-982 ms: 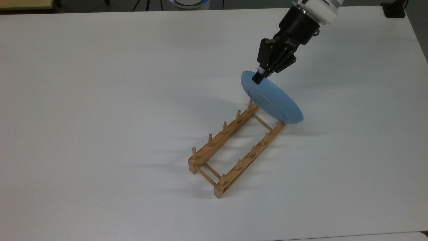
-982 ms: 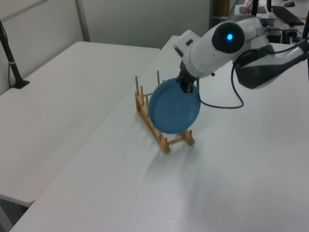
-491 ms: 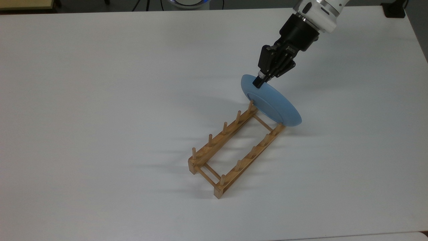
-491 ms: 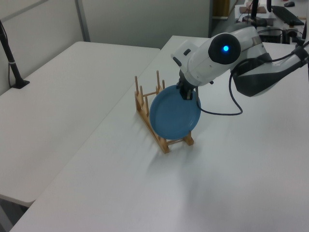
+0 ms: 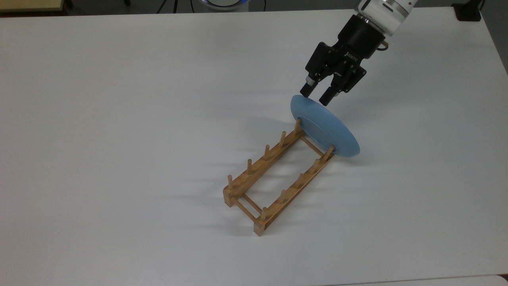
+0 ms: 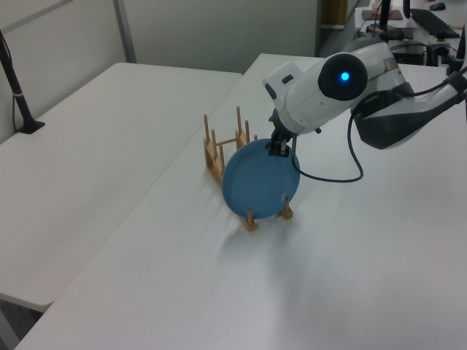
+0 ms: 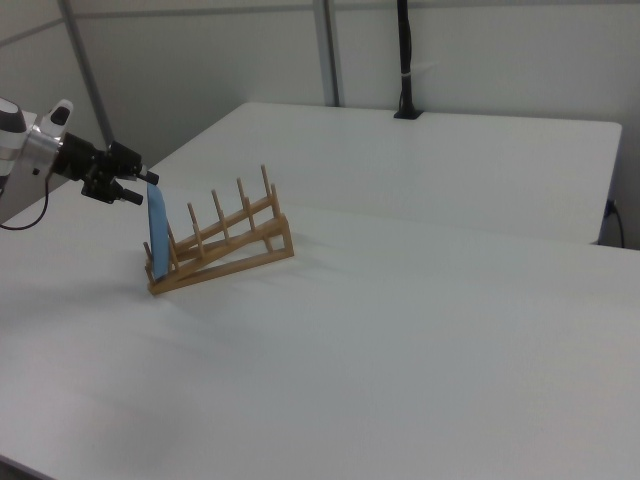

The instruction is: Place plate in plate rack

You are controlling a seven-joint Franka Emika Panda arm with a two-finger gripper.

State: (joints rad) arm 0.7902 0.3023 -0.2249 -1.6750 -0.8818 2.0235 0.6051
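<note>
The light-blue plate [image 5: 326, 128] stands on edge, tilted, at the far end of the wooden plate rack [image 5: 260, 163], resting against its last pegs. My gripper [image 5: 315, 96] hangs open just above the plate's upper rim, its black fingers spread on either side of the rim and apart from it. In the left view the plate [image 6: 259, 182] covers the near end of the rack [image 6: 213, 155], with the gripper [image 6: 281, 149] at its top edge. In the right view the plate [image 7: 157, 232] shows edge-on at the left end of the rack [image 7: 232, 240], below the gripper [image 7: 145, 188].
The rack sits on a wide white table [image 5: 119, 119]; its other slots hold nothing. A second white table [image 6: 87, 146] stands alongside. A black pole [image 7: 403, 60] rises at a table's far edge. The arm's cable [image 6: 332, 171] hangs near the plate.
The gripper has opened and let go of the plate. The plate has settled lower onto the rack's end and now stands there by itself.
</note>
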